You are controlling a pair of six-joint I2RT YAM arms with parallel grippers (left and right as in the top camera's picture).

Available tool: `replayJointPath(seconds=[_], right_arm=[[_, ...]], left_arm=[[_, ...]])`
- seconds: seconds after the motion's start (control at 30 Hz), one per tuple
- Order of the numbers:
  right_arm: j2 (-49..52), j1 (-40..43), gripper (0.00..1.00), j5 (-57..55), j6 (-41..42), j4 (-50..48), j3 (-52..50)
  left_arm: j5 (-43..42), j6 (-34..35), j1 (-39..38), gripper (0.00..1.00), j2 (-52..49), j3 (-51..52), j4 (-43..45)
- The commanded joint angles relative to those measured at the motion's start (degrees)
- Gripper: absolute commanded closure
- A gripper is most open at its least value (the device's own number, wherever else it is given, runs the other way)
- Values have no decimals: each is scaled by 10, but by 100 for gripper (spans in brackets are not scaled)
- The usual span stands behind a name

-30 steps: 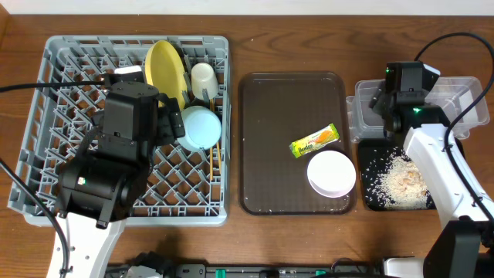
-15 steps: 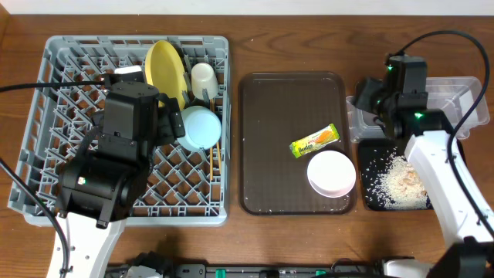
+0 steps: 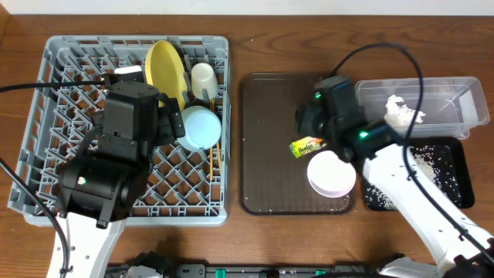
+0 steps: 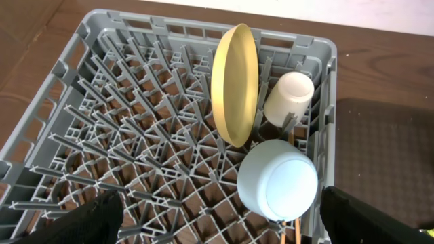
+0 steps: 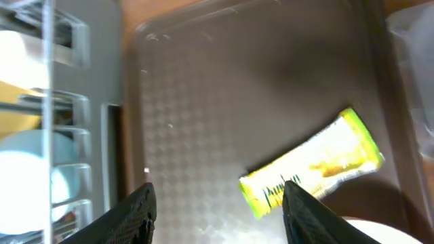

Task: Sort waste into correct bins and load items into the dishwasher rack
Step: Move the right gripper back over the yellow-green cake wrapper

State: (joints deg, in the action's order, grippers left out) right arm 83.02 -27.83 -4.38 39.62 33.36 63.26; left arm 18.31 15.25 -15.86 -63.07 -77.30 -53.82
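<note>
A big brown tray [image 3: 266,139] with round corners and a bumpy floor lies flat on the dark wooden bench [image 3: 234,54], and a pale strip [image 4: 352,10] runs along the bench's far edge.

**Camera layout: one fixed overhead view, two wrist views.**

The overhead camera looks straight down on the tabletop [image 3: 231,23] from well above and takes in the dishwasher rack [image 3: 69,116], the brown serving tray [image 3: 266,116] and both arms. The left wrist camera sits close over the rack, tilted forward and down across it, with the left hand [image 4: 224,227] framed at its lower corners. It shares the yellow plate [image 4: 234,81], white cup [image 4: 290,95] and light blue bowl [image 4: 278,179] with the overhead view. The right wrist camera looks down on the serving tray from very near and is somewhat blurred, with the right hand [image 5: 220,213] at its lower edge. It shares the snack wrapper [image 5: 312,166] with the overhead view, and the rack's edge shows at its left.
</note>
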Motion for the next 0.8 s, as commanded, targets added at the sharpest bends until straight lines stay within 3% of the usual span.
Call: replayJointPath(seconds=[0.0,0.53,0.77], right_arm=[[4,-31,42,-101,70,15,4],[131,-52,37,-147,92,44,3],[184,-51,28,-146,120,45,3]], left_arm=[[2,5,2,6,-2,-2,-1],[2,5,2,6,-2,-2,-1],[2,5,2,6,-2,-2,-1]])
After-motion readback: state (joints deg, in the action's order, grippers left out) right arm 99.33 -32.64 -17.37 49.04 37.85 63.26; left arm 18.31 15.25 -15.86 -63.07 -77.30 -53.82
